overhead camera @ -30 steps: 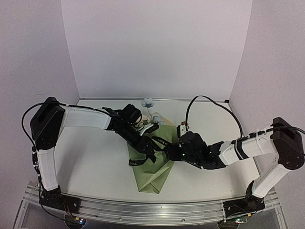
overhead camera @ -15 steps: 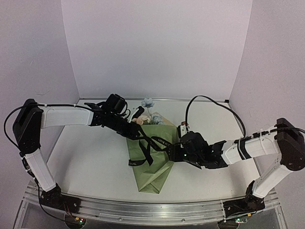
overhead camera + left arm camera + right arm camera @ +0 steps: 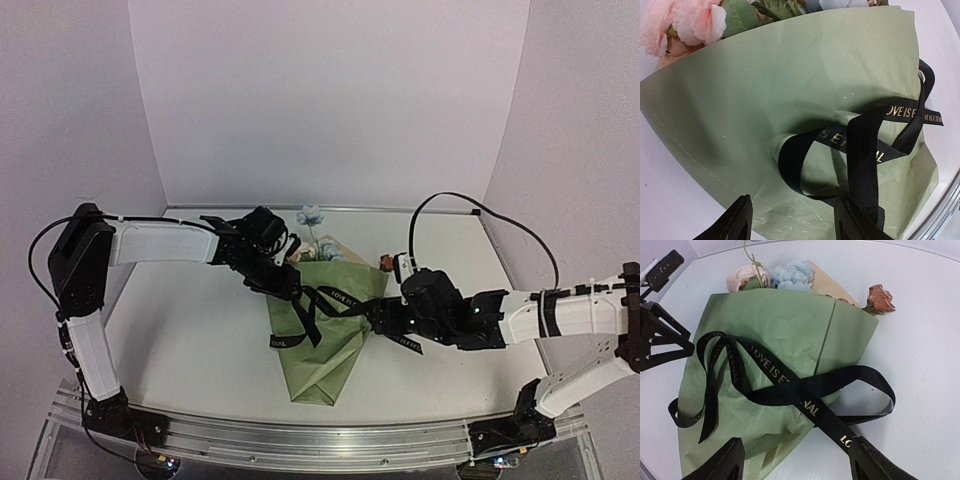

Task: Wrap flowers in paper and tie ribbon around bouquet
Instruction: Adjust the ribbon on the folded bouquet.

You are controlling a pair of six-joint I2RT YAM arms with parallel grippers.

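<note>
Arms (image 3: 160,243) reach inward — fingers (image 3: 741,221) (both pairs) apart.

- top external: fixed, high behind the arm bases, looking down and forward across the table (image 3: 180,340); widest, farthest view.
- left wrist: close above the bouquet (image 3: 790,90), looking down from its left.
- right wrist: close, from its right, facing leftward across it.
- all three share the bouquet and ribbon (image 3: 790,385).

Bouquet tally
One crinkly olive-green paper cone (image 3: 790,325), one long black lettered ribbon (image 3: 785,383), at least two cream-pink blooms (image 3: 742,275), two pale blue blooms (image 3: 792,274) (image 3: 311,214), one rust-orange bloom (image 3: 879,296).
</note>
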